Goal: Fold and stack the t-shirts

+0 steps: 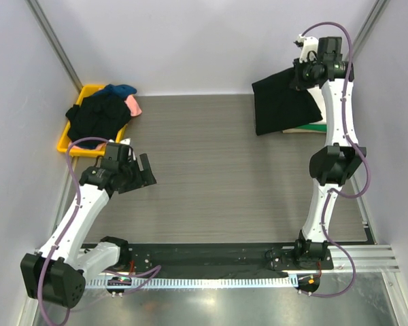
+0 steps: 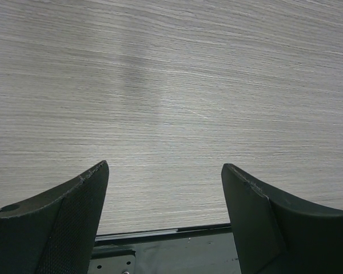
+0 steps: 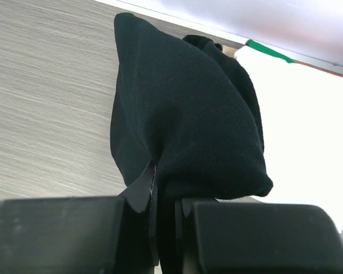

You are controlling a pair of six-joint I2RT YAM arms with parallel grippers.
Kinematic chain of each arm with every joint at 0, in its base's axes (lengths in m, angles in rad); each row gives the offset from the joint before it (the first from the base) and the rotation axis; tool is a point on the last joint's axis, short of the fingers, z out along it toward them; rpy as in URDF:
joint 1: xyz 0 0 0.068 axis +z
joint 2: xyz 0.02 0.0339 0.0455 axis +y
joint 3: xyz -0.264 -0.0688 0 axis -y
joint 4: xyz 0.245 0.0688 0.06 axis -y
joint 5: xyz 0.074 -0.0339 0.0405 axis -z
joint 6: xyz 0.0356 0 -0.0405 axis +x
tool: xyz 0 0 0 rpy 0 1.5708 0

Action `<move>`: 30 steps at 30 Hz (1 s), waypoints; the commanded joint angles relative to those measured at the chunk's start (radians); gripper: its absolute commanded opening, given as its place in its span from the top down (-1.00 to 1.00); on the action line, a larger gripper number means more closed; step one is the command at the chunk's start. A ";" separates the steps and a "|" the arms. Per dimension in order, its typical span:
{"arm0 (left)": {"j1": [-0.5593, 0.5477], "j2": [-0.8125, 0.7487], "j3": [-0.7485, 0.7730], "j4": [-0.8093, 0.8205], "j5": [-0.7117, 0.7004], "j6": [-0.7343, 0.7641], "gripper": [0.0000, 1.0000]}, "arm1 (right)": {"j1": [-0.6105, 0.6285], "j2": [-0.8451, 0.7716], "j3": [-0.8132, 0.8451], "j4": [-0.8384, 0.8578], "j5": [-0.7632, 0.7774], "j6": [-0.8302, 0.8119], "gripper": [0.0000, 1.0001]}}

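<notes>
Black t-shirt [image 1: 280,107]: folded, pinched at one edge by the right gripper [image 3: 166,197], hanging over the table's [image 1: 204,176] far right corner, apparently just above the folded stack [image 1: 311,128], whose green edge shows beneath. Left gripper [image 2: 166,188]: jaws wide, empty, near the left edge, nearer arm to the unfolded t-shirts [image 1: 102,115] in the yellow tray [image 1: 63,144].

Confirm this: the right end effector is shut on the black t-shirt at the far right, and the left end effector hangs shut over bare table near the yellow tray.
Not quite: the left end effector is open, not shut; the left wrist view shows its jaws wide apart over the table. The rest stands: right end effector shut on the black t-shirt, yellow tray nearby.
</notes>
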 commanded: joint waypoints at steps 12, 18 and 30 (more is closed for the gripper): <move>0.002 0.024 0.000 0.029 0.022 0.011 -0.60 | -0.058 -0.141 0.044 0.111 0.075 -0.111 0.98; 0.002 0.040 0.000 0.029 0.017 0.009 -0.59 | -0.088 -0.146 0.056 0.125 0.049 -0.117 0.98; 0.002 0.049 -0.002 0.028 0.011 0.006 -0.59 | -0.136 -0.086 0.082 0.196 0.000 -0.148 0.98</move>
